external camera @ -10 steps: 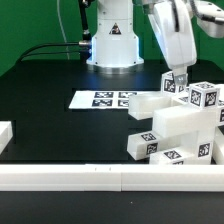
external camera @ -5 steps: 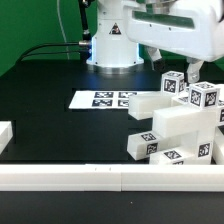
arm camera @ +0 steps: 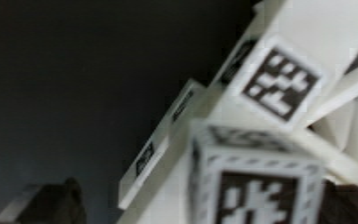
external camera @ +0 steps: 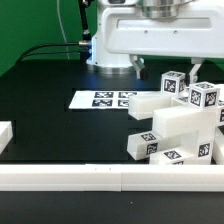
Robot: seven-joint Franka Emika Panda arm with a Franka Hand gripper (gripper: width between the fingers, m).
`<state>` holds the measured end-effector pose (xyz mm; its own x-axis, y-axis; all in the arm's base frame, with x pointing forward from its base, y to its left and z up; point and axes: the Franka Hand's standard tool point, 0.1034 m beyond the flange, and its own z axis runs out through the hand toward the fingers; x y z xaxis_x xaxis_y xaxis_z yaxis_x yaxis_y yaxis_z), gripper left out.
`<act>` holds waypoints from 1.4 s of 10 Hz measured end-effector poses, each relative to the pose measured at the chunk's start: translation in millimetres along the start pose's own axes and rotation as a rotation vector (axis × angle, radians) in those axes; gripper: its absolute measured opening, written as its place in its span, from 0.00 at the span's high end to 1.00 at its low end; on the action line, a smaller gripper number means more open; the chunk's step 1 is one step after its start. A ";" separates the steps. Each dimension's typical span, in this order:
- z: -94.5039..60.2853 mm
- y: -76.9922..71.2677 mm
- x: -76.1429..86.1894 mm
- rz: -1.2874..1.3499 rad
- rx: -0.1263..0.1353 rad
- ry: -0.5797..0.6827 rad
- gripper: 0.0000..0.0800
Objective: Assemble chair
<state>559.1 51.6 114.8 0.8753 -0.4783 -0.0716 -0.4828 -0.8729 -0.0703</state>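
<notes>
White chair parts against rail

The chair is white all over, its blocky pieces bearing square tags of black-and-white checks with white borders; in the wrist view the same chair shows white faces and blurred black-and-white tags. The bench is matt black. The marker board, at about nine o'clock from the chair, is white with black square tags. The border rail along the front edge is plain white. The robot arm is white with darker grey joints. Behind the bench hangs a green backdrop.
</notes>
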 end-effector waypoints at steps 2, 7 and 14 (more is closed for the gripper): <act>0.2 -0.4 -0.4 0.011 -0.002 0.000 0.32; 0.4 -0.9 -0.8 0.274 -0.002 0.000 0.65; -0.8 0.4 1.6 0.734 0.015 -0.011 0.65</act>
<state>560.4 50.4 115.4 0.3258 -0.9383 -0.1156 -0.9451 -0.3264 -0.0145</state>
